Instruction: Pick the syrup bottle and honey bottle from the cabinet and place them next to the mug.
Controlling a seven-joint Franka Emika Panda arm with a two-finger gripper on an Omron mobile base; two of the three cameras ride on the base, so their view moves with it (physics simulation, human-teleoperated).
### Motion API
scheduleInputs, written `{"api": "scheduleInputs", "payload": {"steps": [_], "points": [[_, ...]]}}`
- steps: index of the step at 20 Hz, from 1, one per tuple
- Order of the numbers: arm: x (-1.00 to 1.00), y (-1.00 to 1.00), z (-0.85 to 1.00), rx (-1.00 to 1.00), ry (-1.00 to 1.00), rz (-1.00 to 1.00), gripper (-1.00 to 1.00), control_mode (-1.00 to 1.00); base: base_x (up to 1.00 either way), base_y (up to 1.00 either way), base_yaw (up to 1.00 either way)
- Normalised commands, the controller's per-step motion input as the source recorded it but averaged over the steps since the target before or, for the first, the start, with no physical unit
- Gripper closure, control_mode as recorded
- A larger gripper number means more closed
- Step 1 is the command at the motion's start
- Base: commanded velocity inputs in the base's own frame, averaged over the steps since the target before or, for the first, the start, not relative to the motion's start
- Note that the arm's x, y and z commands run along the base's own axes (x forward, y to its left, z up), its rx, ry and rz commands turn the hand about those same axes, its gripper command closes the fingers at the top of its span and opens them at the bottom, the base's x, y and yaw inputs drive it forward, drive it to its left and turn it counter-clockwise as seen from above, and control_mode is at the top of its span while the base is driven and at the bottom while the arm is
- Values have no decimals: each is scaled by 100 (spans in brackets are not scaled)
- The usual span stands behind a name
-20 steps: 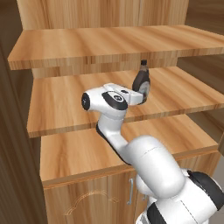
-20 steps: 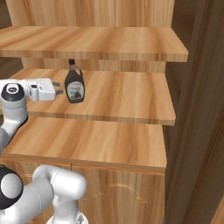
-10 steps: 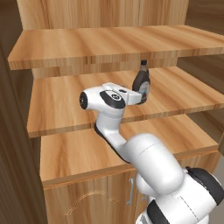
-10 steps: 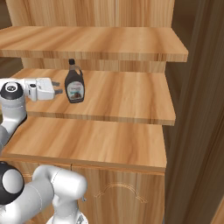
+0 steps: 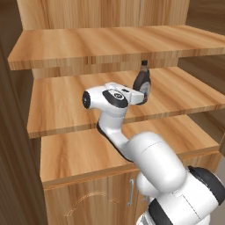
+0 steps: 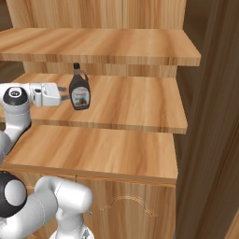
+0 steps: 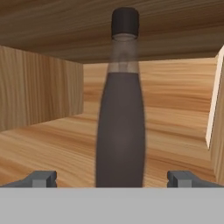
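Note:
The syrup bottle (image 6: pixel 79 92), dark with a black cap and a pale label, stands upright on the cabinet's middle shelf (image 6: pixel 140 105). My gripper (image 6: pixel 65 97) reaches in level from the left and is open. In the hand view the syrup bottle (image 7: pixel 120 127) stands edge-on and centred between the two fingertips (image 7: pixel 41 178), with wide gaps on both sides. From the left base view the syrup bottle (image 5: pixel 142 82) rises just behind the gripper (image 5: pixel 144 96). The honey bottle and the mug are out of view.
A top shelf (image 5: pixel 110 44) hangs low over the bottle's cap. Below the middle shelf is a wider wooden ledge (image 6: pixel 98 149) over panelled doors with a thin handle (image 5: pixel 131 193). A dark wooden wall (image 6: pixel 210 140) closes the right side.

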Motion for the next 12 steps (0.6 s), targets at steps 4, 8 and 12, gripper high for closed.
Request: {"api": "scheduleInputs", "payload": {"steps": [4, 8, 12], "points": [[18, -7, 0, 0, 0, 0, -100, -100, 0, 0, 0], [18, 0, 0, 0, 0, 0, -100, -100, 0, 0, 0], [16, -1, 0, 0, 0, 0, -100, -100, 0, 0, 0]]}}
